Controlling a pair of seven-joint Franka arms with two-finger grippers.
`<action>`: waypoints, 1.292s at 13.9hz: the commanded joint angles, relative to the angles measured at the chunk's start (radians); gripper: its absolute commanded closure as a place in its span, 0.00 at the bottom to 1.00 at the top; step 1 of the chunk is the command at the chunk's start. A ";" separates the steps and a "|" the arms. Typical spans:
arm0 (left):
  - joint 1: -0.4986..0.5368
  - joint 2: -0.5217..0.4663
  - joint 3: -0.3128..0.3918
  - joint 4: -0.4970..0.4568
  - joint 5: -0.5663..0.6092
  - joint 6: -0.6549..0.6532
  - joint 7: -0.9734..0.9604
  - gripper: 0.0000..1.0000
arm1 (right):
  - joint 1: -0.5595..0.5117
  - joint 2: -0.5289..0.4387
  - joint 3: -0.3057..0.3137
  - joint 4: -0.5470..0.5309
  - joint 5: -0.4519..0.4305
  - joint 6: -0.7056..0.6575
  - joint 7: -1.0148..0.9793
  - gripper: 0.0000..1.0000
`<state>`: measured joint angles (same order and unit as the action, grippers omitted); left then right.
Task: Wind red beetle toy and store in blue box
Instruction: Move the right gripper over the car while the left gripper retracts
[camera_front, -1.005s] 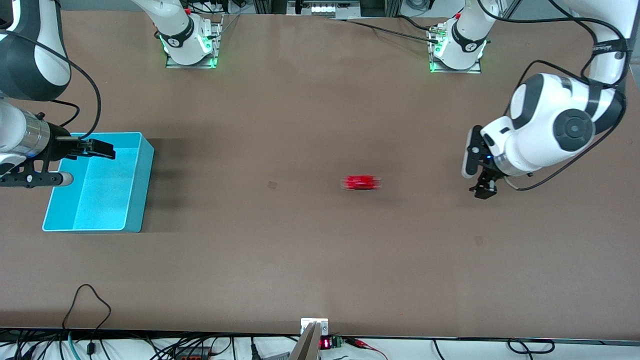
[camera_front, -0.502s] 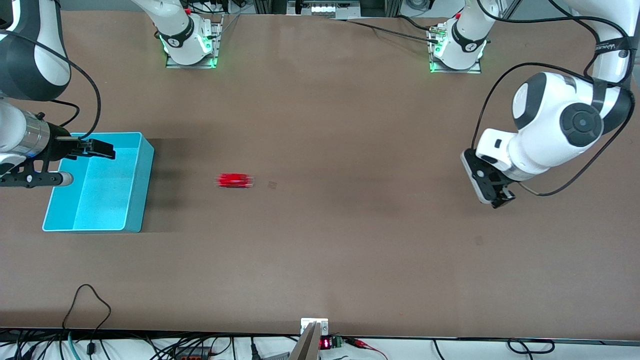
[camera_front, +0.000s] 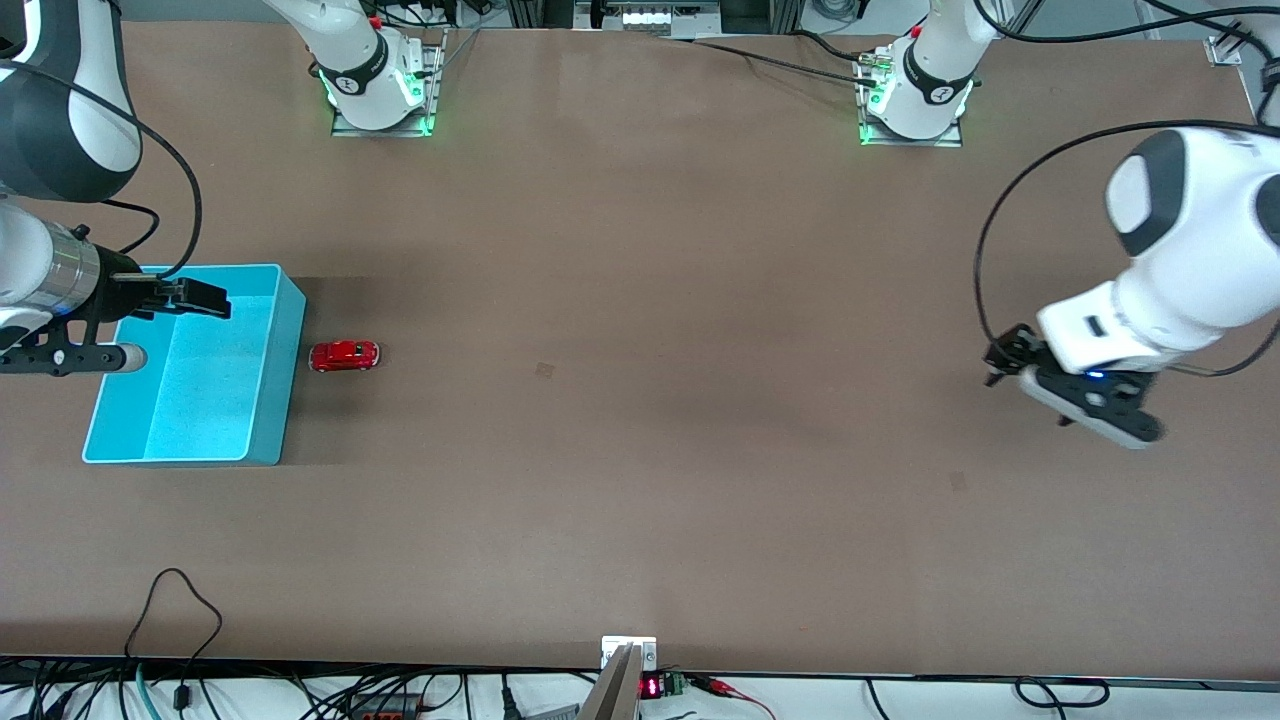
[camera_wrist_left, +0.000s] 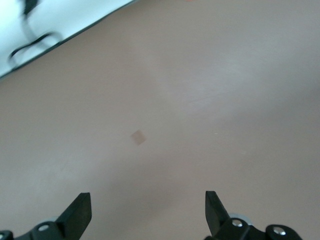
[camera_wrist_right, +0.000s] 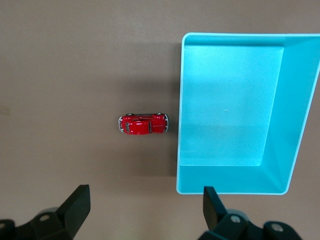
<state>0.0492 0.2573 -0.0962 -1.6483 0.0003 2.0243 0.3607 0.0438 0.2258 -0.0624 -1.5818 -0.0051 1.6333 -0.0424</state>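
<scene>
The beetle (camera_front: 344, 355) sits on its wheels on the table (camera_front: 640, 480), just beside the outer wall of the box (camera_front: 290, 330), apparently a sliver apart from it, on the side toward the left arm's end. In the right wrist view the beetle (camera_wrist_right: 143, 124) lies end-on to the box (camera_wrist_right: 295, 125), its length running at a right angle to that wall. The box rests flat at the right arm's end of the table, with nothing in it. The right arm comes in from that end, its forearm level, and its gripper (camera_front: 185, 297) hangs over the box, near the rim farther from the front camera. Its fingers (camera_wrist_right: 75, 205) stand wide open and hold nothing. The left arm is folded at its own end of the table, elbow high and wrist bent down. The left gripper (camera_front: 1000, 362) hangs over bare table, well apart from the beetle and the box, with its camera housing tilted toward the front camera. Its fingers (camera_wrist_left: 77, 212) are also spread wide and hold nothing. Only the brown table top, with a small darker square patch (camera_wrist_left: 138, 137), lies below them.
</scene>
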 joint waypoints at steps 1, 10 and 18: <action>-0.083 -0.009 0.114 0.117 -0.063 -0.154 -0.223 0.00 | -0.001 0.009 0.001 0.008 0.010 -0.009 -0.007 0.00; -0.025 -0.133 0.093 0.142 -0.063 -0.328 -0.425 0.00 | 0.013 -0.006 0.006 -0.079 0.010 -0.021 -0.071 0.00; 0.012 -0.154 0.053 0.120 -0.048 -0.362 -0.420 0.00 | 0.053 -0.089 0.026 -0.532 -0.018 0.465 -0.510 0.00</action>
<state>0.0825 0.1353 -0.0703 -1.5014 -0.0435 1.6716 -0.0654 0.0918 0.1748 -0.0347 -2.0152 -0.0101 2.0004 -0.3411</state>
